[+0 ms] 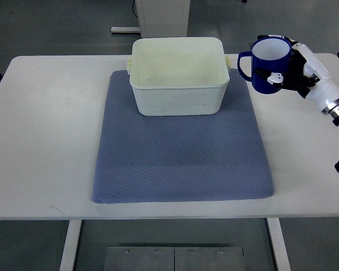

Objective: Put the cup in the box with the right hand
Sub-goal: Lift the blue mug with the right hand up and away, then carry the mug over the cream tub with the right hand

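- Cup [269, 65], blue outside and white inside, is held upright by the right hand [296, 70], just to the right of the box [177, 76].
- Its handle is pointed left, toward the box wall, and a small gap is seen between them.
- The right hand's fingers [275, 78] are wrapped around the cup's far side, with 1 white fingertip pressed on the front.
- The box, cream and open-topped, is seated at the back of a blue mat [181, 152].
- The mat is spread flat on the white table [45, 130].
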